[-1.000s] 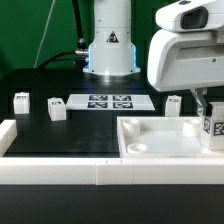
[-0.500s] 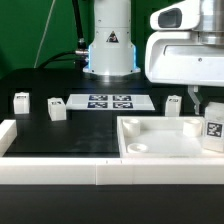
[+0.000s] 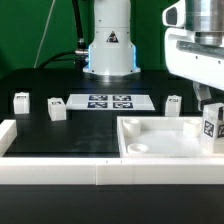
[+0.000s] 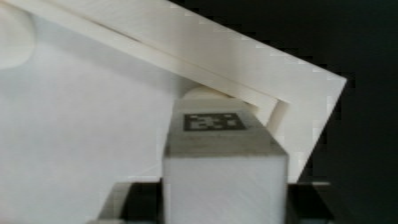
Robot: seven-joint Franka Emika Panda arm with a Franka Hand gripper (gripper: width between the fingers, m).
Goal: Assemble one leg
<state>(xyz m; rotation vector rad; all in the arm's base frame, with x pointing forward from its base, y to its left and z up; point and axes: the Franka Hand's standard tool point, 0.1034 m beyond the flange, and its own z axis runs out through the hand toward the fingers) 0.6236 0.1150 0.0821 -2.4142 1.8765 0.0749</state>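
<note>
Closest to the exterior camera, the low white wall had not moved, and neither had the tray just behind it.

What changed was at the tray's corner on the exterior view's right. Your gripper was pinching the leg there. Over the last second the wrist had stayed nearly in place and turned. The leg kept almost the same spot, but its tag now looked skewed rather than square-on.

In the wrist view the leg sat clamped between the two dark fingers, with the tray's corner edges just beyond it. I read that as you twisting the leg into its corner socket, not carrying it. I could not tell whether it had seated, because the socket itself was hidden.

Farther back, three spare legs stood untouched on the black table, two toward the exterior view's left and one toward its right. The marker board lay between them, and the arm's base stood behind everything.
</note>
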